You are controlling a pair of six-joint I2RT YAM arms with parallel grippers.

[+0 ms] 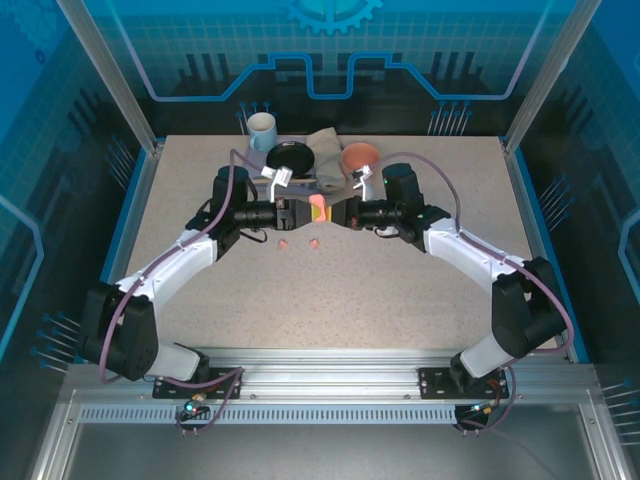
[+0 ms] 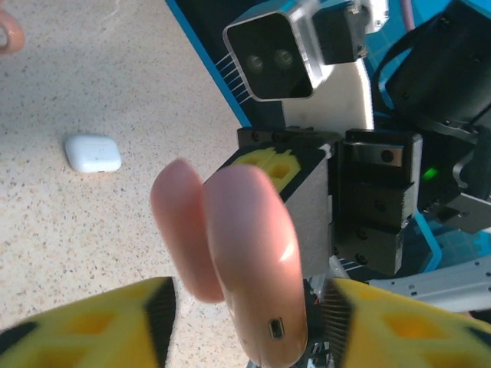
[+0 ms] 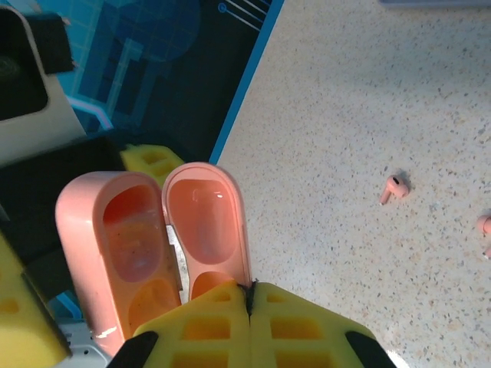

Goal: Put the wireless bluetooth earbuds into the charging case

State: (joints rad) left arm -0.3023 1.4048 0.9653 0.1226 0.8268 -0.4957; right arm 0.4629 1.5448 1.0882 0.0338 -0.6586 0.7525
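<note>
The salmon-pink charging case (image 3: 153, 230) hangs open above the middle of the table, both hollow halves facing the right wrist view. My right gripper (image 3: 251, 295) is shut on the rim of one half. My left gripper (image 2: 247, 307) is open, its yellow fingers (image 2: 92, 326) on either side of the case (image 2: 253, 261) with gaps showing. Two pink earbuds lie on the table just nearer than the grippers, one (image 1: 285, 243) beside the other (image 1: 313, 243). The right wrist view has one earbud (image 3: 393, 188) on the speckled top and another (image 3: 485, 226) at its right edge.
A closed white case (image 2: 92, 153) lies on the table below the right arm. At the back stand a cup (image 1: 262, 130), a black bowl (image 1: 290, 157), an orange bowl (image 1: 358, 157) and a grey cloth (image 1: 325, 145). Both arms meet at the centre.
</note>
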